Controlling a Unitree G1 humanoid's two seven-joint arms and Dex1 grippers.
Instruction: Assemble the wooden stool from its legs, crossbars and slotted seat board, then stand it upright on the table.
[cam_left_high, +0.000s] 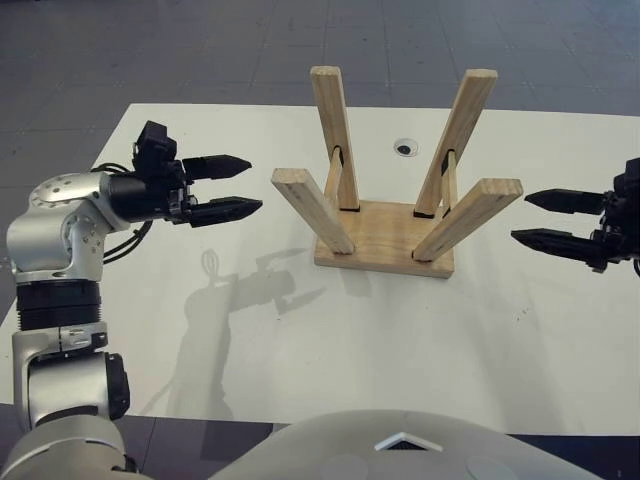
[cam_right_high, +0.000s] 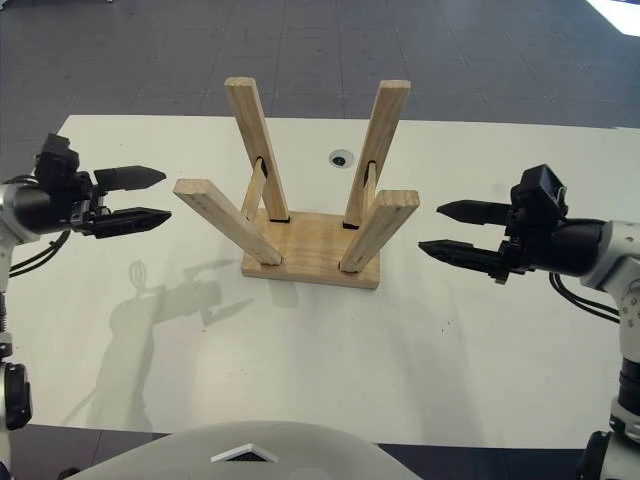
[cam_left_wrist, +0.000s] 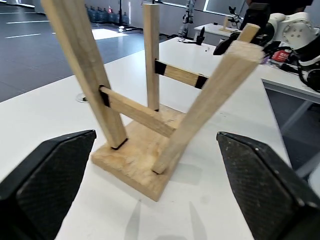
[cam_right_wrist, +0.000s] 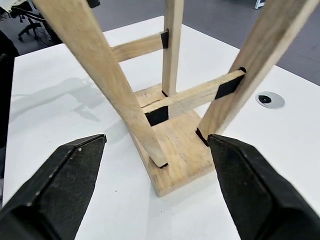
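A white table (cam_left_high: 400, 340) stretches away from the robot. Midway across it, the left gripper (cam_left_high: 253, 183) hovers at the left and the right gripper (cam_right_high: 430, 228) at the right. Each has its two black fingers spread apart and holds nothing. Both point inward at the wooden stool (cam_left_high: 385, 235), and both are close to its legs.

The stool sits between them, upside down. Its slotted seat board (cam_left_high: 383, 262) lies flat on the table, and four legs (cam_left_high: 312, 210) splay upward and outward from it. Two legs lean toward the robot and two lean away. Thin crossbars (cam_right_wrist: 200, 94) join the legs low down, near the board. Beyond the stool, a small round cable hole (cam_left_high: 404, 148) is set into the tabletop.

The assembly looks done, and only turning the stool over appears to remain. The wood is probably stiff, light and not fragile, with a dry surface that should grip well. The slotted joints might pull loose under a tug. A safer hold is likely one leg on each side, close to the board, squeezed across its flat faces.
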